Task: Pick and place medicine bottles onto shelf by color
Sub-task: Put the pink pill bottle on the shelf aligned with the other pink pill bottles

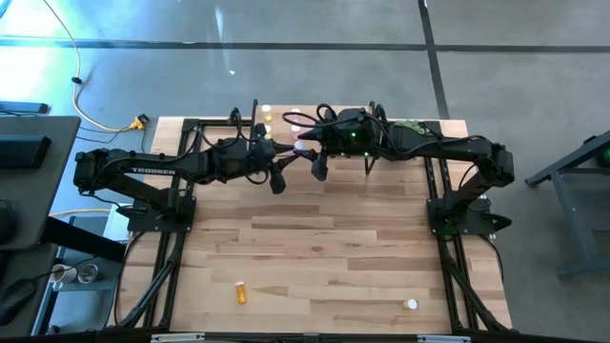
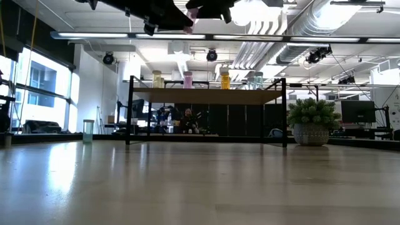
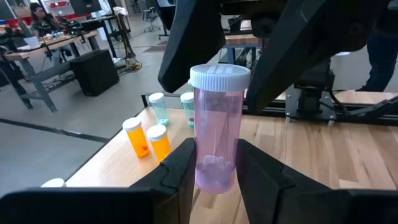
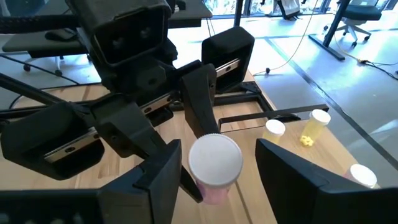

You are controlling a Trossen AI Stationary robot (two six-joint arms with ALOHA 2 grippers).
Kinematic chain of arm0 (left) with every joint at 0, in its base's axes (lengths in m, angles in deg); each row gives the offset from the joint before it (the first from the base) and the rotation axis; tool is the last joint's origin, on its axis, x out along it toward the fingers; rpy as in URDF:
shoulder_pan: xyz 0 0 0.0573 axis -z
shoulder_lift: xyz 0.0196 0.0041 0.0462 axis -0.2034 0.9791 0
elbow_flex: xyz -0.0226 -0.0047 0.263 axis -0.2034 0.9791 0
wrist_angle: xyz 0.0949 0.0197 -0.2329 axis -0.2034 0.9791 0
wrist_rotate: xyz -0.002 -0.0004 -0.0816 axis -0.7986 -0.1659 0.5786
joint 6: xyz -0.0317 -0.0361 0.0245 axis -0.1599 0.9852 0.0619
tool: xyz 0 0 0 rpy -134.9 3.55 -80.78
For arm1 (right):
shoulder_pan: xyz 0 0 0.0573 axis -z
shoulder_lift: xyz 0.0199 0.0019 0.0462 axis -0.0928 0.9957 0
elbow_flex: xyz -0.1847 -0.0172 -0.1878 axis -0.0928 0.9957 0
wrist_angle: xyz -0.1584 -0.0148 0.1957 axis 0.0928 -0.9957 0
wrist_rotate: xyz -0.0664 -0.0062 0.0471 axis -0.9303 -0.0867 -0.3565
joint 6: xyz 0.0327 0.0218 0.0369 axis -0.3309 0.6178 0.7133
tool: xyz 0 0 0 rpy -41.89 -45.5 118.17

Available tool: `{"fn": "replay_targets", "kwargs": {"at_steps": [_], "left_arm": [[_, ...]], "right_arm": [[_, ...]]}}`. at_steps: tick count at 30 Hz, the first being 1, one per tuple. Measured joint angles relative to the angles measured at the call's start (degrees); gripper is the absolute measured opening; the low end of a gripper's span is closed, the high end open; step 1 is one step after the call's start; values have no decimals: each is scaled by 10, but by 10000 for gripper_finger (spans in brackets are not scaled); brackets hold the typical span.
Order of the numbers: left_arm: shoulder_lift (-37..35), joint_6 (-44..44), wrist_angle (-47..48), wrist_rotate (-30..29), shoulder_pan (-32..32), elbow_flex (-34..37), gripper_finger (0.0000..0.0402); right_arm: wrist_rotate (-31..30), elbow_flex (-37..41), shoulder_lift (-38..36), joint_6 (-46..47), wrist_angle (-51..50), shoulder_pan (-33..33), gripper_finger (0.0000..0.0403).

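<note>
Between the left gripper's (image 3: 214, 171) clamped jaws stands a pink bottle (image 3: 217, 127), the right gripper's (image 4: 217, 171) parted jaws flanking its cap.

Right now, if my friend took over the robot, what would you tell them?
Left gripper: shut on the pink bottle, held upright above the table's far edge.
Right gripper: open, fingers either side of that bottle's cap; a handover looks under way.
Shelf: several bottles already on it.
Left: an orange bottle lying; right: a white-capped one at the near edge.
</note>
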Motion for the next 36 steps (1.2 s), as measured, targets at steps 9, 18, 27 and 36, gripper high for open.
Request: {"fn": "replay_targets", "kwargs": {"at_steps": [9, 18, 27, 36], "left_arm": [[0, 0, 1, 0, 0, 0, 94], [0, 6, 1, 0, 0, 0, 94], [0, 5, 7, -7, -1, 0, 97], [0, 10, 46, -49, -1, 0, 169]], "right_arm": [[0, 0, 0, 11, 0, 0, 134], [0, 0, 0, 14, 0, 0, 110], [0, 0, 1, 15, -1, 0, 109], [0, -1, 1, 14, 0, 7, 108]]}}
